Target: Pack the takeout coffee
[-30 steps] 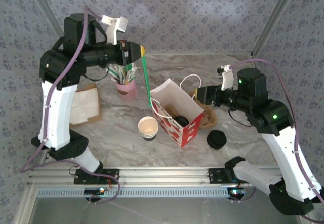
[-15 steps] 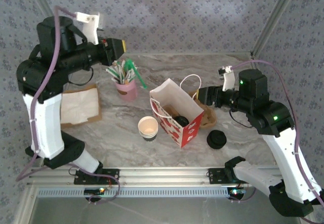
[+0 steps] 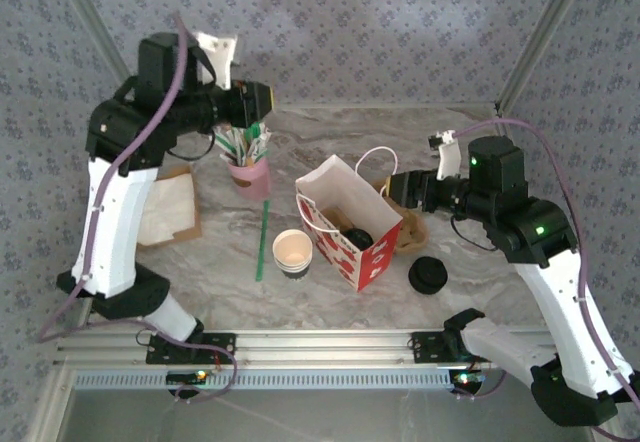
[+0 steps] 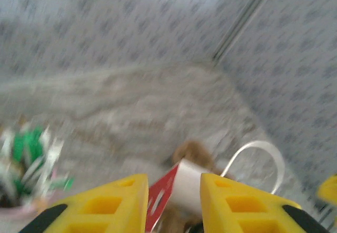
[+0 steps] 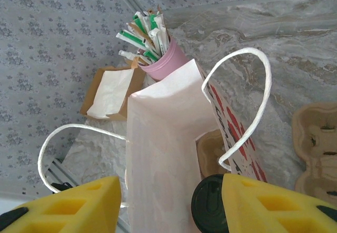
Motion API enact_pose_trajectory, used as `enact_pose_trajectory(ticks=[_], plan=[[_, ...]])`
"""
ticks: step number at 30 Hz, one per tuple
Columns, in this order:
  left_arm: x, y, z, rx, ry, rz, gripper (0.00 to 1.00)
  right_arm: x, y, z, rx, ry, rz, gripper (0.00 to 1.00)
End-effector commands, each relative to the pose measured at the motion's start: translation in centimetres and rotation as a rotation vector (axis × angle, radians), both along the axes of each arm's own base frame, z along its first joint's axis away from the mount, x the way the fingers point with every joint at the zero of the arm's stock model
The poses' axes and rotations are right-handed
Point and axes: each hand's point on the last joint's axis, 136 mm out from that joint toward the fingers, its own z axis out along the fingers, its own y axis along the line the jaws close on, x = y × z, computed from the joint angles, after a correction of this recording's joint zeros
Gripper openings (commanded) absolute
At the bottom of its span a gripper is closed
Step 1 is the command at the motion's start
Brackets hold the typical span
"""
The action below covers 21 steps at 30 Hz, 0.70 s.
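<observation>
The takeout coffee (image 3: pixel 358 235) stands inside the red-and-white paper bag (image 3: pixel 345 207), and its black lid (image 5: pixel 210 204) shows at the bag's bottom. My right gripper (image 3: pixel 390 187) hovers open at the bag's right rim, and its yellow fingers (image 5: pixel 171 183) stand wide on either side of the bag's mouth (image 5: pixel 163 138). Raised high at the back left, above the pink straw cup (image 3: pixel 250 170), my left gripper (image 3: pixel 266 104) is open with nothing between its fingers (image 4: pixel 174 183). A green straw (image 3: pixel 262 242) lies loose on the table.
A stack of lidless white cups (image 3: pixel 292 252) stands left of the bag. Loose black lids (image 3: pixel 428 275) sit to its right, and a brown cup carrier (image 3: pixel 408 224) lies behind. Napkins in a brown tray (image 3: pixel 165 207) rest at the far left.
My left gripper held a green straw a second ago. It swung left and back, opened, and the straw now lies on the table beside the cup stack. The right arm stayed still.
</observation>
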Motion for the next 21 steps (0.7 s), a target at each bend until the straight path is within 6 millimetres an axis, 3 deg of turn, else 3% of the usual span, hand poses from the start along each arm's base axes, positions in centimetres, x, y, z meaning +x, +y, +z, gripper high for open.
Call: enact_pose_trajectory(ticks=[1, 4, 10, 16, 21], plan=[[-0.4, 2.1, -4.1, 0.025, 0.050, 0.115, 0.48, 0.1, 0.3, -0.1, 0.015, 0.003, 0.020, 0.55], [-1.2, 4.7, -10.0, 0.114, 0.152, 0.219, 0.55, 0.2, 0.5, -0.2, 0.005, 0.013, 0.030, 0.56], [-2.7, 7.5, -18.8, 0.215, 0.336, 0.321, 0.63, 0.2, 0.7, -0.6, -0.008, 0.027, 0.044, 0.57], [-2.5, 7.1, -28.2, 0.304, 0.560, 0.345, 0.59, 0.1, 0.6, -1.7, -0.021, 0.054, 0.046, 0.59], [-1.8, 6.0, -33.3, 0.359, 0.646, 0.355, 0.56, -0.2, 0.6, -2.0, -0.029, 0.064, 0.052, 0.62]])
